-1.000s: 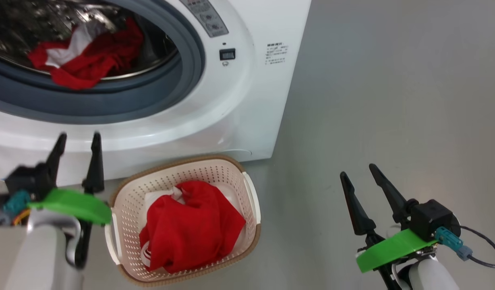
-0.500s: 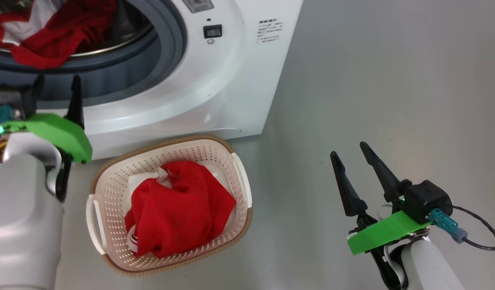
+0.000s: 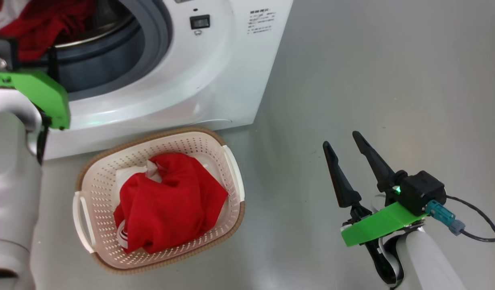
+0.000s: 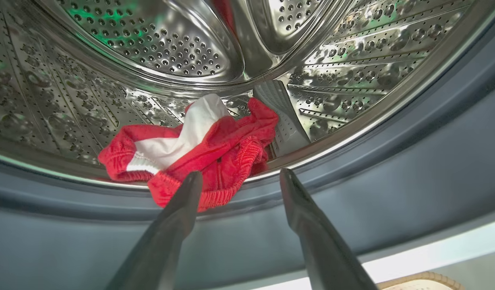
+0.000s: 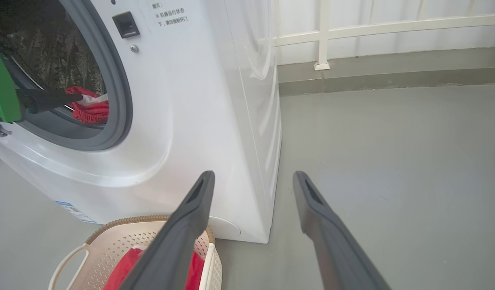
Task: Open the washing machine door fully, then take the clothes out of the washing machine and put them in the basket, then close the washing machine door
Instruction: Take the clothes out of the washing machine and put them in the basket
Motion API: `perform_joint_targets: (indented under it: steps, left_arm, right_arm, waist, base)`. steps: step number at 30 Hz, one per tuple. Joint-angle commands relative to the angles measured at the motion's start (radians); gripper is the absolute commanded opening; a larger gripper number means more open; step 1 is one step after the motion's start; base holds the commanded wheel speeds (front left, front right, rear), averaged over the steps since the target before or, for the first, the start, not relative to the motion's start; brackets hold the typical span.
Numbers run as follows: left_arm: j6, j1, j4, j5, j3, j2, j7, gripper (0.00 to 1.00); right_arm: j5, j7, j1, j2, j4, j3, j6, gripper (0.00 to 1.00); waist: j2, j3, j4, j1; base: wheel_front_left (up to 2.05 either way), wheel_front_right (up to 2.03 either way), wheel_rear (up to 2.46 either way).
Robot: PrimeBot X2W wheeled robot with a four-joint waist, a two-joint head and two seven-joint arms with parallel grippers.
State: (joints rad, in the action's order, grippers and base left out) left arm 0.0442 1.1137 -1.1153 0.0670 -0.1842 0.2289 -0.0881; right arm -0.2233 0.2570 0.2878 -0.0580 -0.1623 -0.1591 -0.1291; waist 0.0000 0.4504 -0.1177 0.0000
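Since clothes (image 4: 199, 141) are lying in the drum (image 4: 158, 48), the left gripper (image 4: 240, 174) is pointing there, spread. The right gripper (image 3: 340, 138) is idling, spread.

Bright, even indoor light, soft faint shadows. Glare streaks and a green tint on the steel drum (image 4: 183, 48); sheen on the washing machine (image 3: 158, 100) front and grey floor (image 3: 372, 72). Left gripper (image 4: 240, 174) close to lens, soft-focus. Wrist views bow straight lines at edges. Head view sharp.
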Motion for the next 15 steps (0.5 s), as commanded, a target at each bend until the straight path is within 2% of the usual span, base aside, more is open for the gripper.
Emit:
perform_joint_targets:
  steps: [1,15]
  left_arm:
    - [-0.012,0.038,0.001,-0.019,0.005,0.056,0.0,1.0]
    - [-0.04,0.153,-0.132,-0.093,-0.084,0.11,0.036,1.0]
  right_arm:
    - [-0.009,0.005,0.009,0.008,0.025,-0.03,-0.002,1.0]
    - [-0.041,0.005,0.039,0.008,0.03,-0.067,-0.002,1.0]
  waist:
    - [0.0,0.009,-0.009,0.0]
    - [0.0,0.053,-0.048,0.0]
  base:
    - [0.0,0.0,0.0]
    - [0.0,0.0,0.0]
